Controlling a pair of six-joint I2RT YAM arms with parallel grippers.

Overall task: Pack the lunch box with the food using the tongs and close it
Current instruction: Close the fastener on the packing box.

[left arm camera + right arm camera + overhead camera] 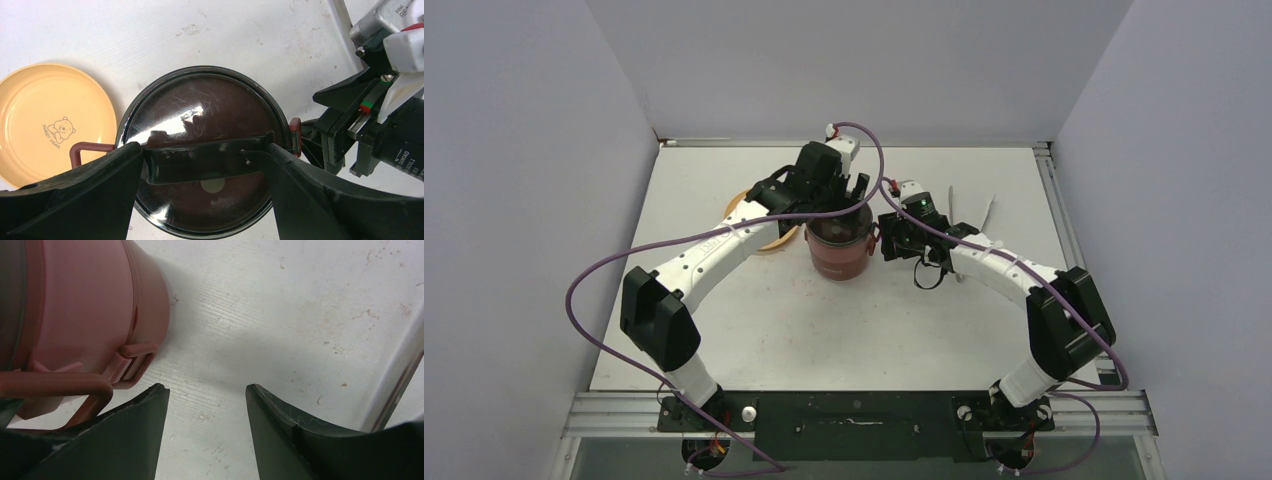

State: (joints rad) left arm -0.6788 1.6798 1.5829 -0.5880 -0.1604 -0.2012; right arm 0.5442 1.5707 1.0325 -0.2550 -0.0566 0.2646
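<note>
The maroon lunch box (837, 255) stands stacked at the table's middle, with its dark translucent top lid (200, 112) on. My left gripper (206, 147) hangs over it (836, 198), jaws wide, and its fingers (115, 175) reach toward both ends of the lid's black handle bar (205, 162). Just right of the box, my right gripper (887, 238) is low and open (206, 387), with bare table between its fingers. A maroon side handle (60, 386) lies just off its left finger. The silver tongs (952, 208) lie behind the right arm. No food shows.
A yellow-orange plate (45, 125) with a bear print sits left of the lunch box (749, 215). The box's side clasp (132, 362) faces my right gripper. White walls close in the table on three sides.
</note>
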